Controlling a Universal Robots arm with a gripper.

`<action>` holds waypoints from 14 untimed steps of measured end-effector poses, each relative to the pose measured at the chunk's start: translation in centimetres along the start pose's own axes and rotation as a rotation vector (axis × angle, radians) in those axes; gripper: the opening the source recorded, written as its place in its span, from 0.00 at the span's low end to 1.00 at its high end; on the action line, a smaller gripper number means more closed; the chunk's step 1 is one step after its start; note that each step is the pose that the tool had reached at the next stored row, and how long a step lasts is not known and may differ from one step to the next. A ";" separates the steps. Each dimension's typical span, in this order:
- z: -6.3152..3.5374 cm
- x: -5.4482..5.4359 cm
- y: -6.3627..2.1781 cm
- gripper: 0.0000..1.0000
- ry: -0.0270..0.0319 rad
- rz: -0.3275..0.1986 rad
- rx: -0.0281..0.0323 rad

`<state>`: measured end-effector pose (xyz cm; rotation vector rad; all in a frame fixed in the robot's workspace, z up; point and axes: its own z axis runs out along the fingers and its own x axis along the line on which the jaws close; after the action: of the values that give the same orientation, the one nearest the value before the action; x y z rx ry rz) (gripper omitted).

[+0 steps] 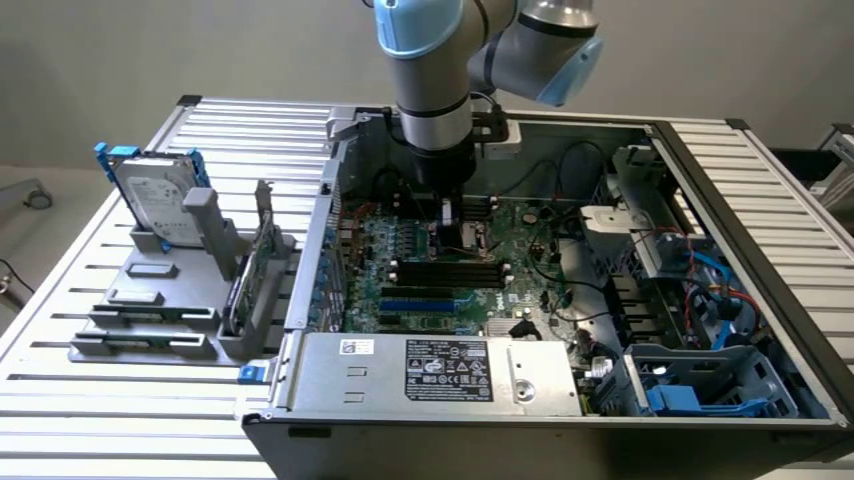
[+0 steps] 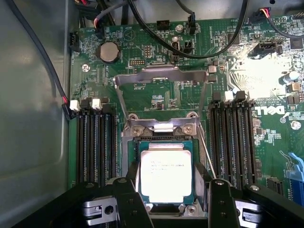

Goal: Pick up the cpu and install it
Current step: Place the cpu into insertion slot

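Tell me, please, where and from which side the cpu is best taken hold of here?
Take the cpu by two opposite side edges, coming straight down from above: it lies flat in the socket, metal top up, and the hinged frame is swung open, leaving it uncovered.

A hard drive [image 1: 151,203] stands upright beside the open computer case [image 1: 534,450].

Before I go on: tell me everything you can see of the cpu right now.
The cpu is a small flat square chip with a bright silver-grey metal top, faint printed lines and a thin greenish rim. It lies level and squared up within the socket, whose metal load plate stands swung open beyond it. Memory slots flank the socket. The gripper straddles the chip; I cannot tell whether it grips it.
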<state>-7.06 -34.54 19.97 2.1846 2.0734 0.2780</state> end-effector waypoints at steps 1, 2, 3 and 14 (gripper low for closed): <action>0.00 0.0 0.01 0.55 -0.0001 0.000 0.0001; 0.01 0.0 0.02 0.55 -0.0001 0.000 0.0001; 0.01 0.0 0.03 0.55 -0.0003 0.000 0.0003; 0.11 0.0 0.21 0.55 -0.0013 0.000 0.0118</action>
<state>-6.83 -34.53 19.91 2.1912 2.0792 0.2650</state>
